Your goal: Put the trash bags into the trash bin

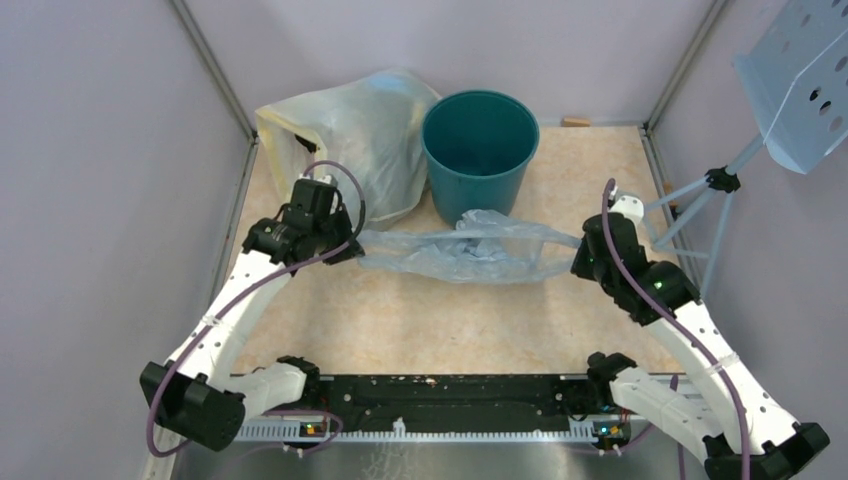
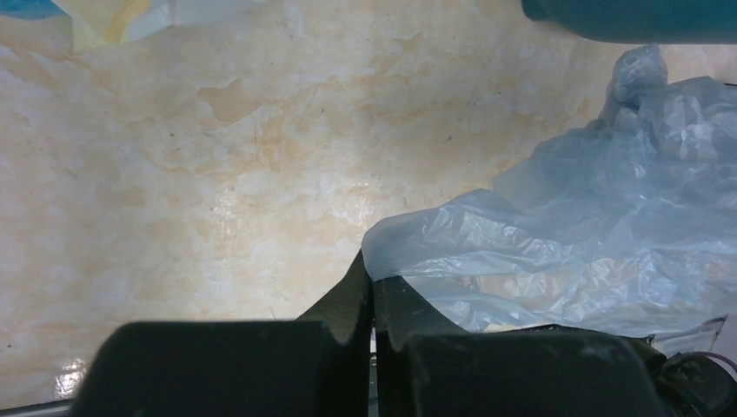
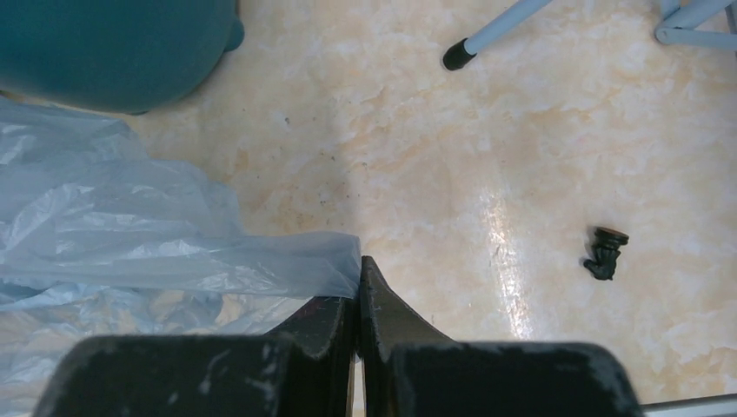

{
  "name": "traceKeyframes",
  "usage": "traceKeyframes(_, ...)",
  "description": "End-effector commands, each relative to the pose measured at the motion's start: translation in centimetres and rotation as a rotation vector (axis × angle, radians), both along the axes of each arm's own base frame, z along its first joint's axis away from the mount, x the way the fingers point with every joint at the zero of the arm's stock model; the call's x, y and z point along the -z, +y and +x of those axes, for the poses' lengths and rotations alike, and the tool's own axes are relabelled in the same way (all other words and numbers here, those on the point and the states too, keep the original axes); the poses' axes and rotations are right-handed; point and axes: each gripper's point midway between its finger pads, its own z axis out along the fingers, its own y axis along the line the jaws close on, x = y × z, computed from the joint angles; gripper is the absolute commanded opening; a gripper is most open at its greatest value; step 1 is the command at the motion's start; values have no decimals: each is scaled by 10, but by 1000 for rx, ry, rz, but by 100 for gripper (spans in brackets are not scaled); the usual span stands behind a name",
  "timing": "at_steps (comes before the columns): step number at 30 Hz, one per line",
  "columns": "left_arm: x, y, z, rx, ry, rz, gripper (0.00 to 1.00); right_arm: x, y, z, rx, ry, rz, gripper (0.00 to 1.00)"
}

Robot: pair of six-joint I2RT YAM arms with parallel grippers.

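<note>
The left jaws are closed tight, pinching the left corner of the trash bag (image 2: 565, 234); the film fans out rightward from their tips. The right jaws are likewise clamped together on the bag's right corner, its edge ending right at their tips. Between them the pale-blue trash bag (image 1: 470, 250) spans the middle of the table (image 1: 400, 330), crumpled at its centre, just near of the trash bin (image 1: 478, 150), which stands upright at the far side with nothing of the bag inside.

The left arm (image 1: 235, 305) rises from the near-left corner and bends inward, its wrist low and turned toward the centre. The right arm (image 1: 690, 330) mirrors it from the near-right.

Left of the bin slumps a yellowish bag (image 1: 365, 135), touching it. A small black part (image 3: 606, 252) lies on the table right of the right jaws, near a stand leg (image 3: 495, 30).

Whether the bag's middle rests on the table or hangs above it cannot be told. Both wrist views cut the bin off.
</note>
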Motion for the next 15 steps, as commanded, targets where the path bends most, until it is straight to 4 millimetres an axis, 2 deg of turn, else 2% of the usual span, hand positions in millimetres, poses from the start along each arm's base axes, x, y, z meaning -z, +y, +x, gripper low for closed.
traceKeyframes(1, -3, 9, 14, -45, -24, 54, 0, -21, -16, 5, 61, -22, -68, 0)
traceKeyframes(5, -5, 68, 14, -291, 24, 266, 0, -4, -65, -1, 301, 140, -213, 0)
traceKeyframes(6, -5, 80, 14, -330, 34, 299, 0, -1, -68, 0, 314, 166, -216, 0)
traceKeyframes(8, -3, 84, 14, -331, 42, 323, 0, 3, -59, 8, 247, 168, -190, 0)
traceKeyframes(9, -2, 79, 16, -309, 42, 306, 0, 5, -47, 13, 183, 157, -156, 0)
traceKeyframes(11, 0, 53, 17, -208, 51, 195, 0, 0, -19, 25, 44, 102, -58, 0)
traceKeyframes(15, -21, -24, 17, 118, -18, -148, 0, -13, 35, 27, -226, 41, 124, 0)
